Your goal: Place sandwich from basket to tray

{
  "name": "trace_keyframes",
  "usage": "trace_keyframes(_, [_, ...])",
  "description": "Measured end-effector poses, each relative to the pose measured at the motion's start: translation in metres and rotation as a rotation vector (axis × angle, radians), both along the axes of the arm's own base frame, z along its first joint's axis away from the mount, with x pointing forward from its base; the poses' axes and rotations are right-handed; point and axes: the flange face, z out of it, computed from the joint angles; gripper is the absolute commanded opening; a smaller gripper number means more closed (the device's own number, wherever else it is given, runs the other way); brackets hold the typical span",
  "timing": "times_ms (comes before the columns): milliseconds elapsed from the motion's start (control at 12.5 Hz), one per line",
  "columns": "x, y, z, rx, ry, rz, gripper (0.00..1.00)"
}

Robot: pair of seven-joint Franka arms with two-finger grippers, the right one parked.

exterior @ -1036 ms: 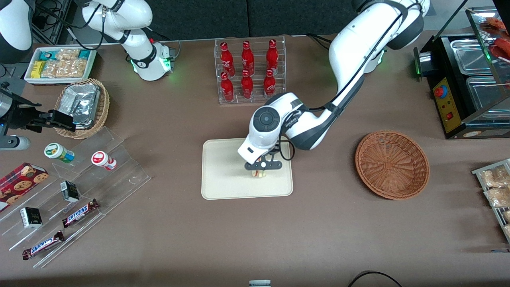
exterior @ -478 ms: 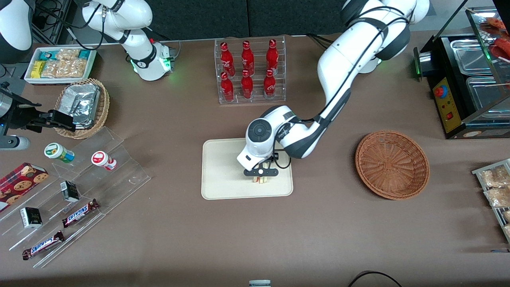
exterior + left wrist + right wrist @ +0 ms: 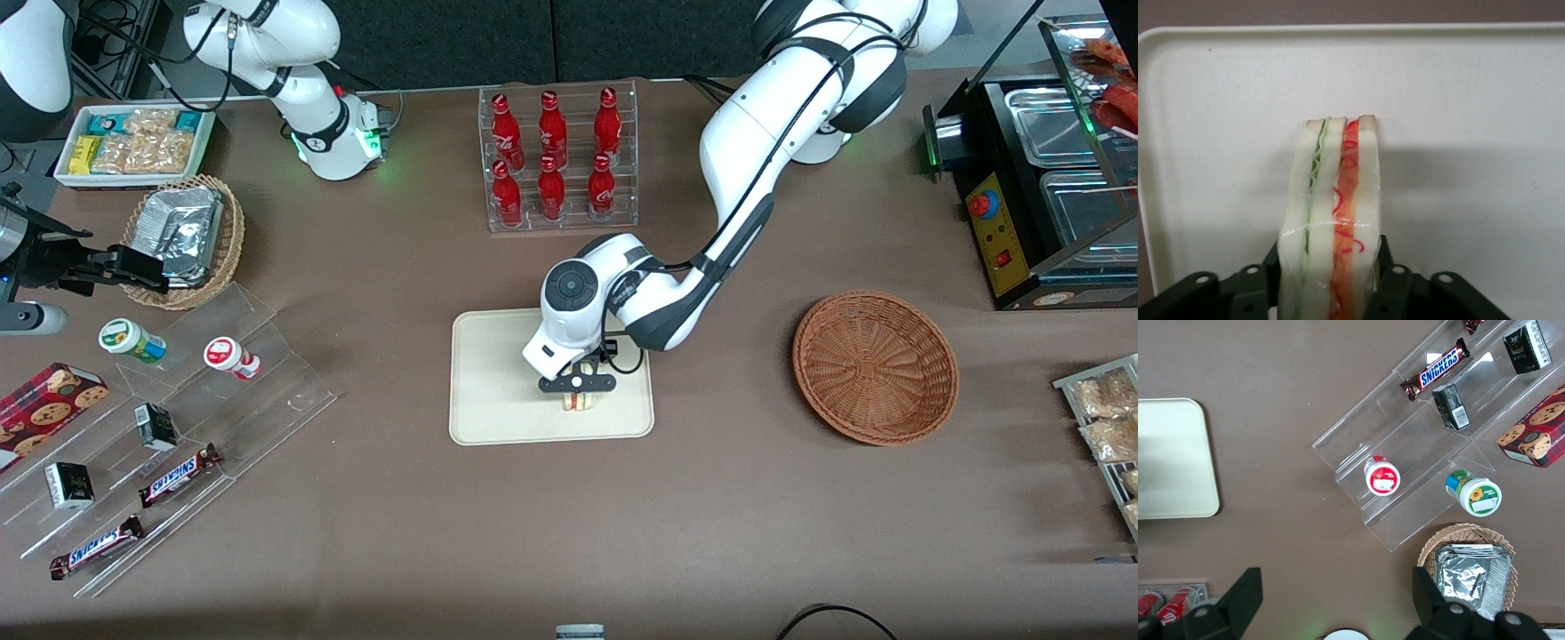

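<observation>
Brown worktop (image 3: 711,533) fills the front view, bare along its lower edge. Just below the frame's centre lies the tray (image 3: 498,400), and over the tray's middle hangs the hand (image 3: 578,391), pinching the sandwich (image 3: 580,402) edge-up between its fingers. In the wrist view the sandwich (image 3: 1335,213) stands on its edge with green and orange filling stripes showing, the dark fingers (image 3: 1395,283) pressed against both bread faces, the pale tray (image 3: 1471,133) close beneath; whether the wedge touches it I cannot tell. At centre right, the basket (image 3: 876,366) sits without the sandwich. Judging by this, the carry is done and the step in hand is the set-down: the next move calls for lowering until the sandwich rests on the tray, spreading the fingers, and lifting straight up so the wedge isn't dragged.
</observation>
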Motion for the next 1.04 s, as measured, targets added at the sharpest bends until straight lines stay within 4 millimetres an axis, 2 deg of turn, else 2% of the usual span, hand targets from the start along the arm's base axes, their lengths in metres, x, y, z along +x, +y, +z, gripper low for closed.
trace_keyframes(80, [0.002,0.003,0.009,0.022,0.008,0.011,1.00])
trace_keyframes(239, [0.009,0.016,0.048,0.059,0.035,0.051,1.00])
trace_keyframes(399, [0.017,0.041,0.097,0.089,0.081,0.105,1.00])
trace_keyframes(558, [0.023,0.070,0.137,0.092,0.103,0.153,1.00])
trace_keyframes(717, [0.027,0.108,0.167,0.071,0.122,0.157,1.00])
trace_keyframes(877, [0.026,0.163,0.198,0.040,0.161,0.084,1.00])
trace_keyframes(1036, [0.017,0.219,0.224,0.048,0.172,0.028,1.00])
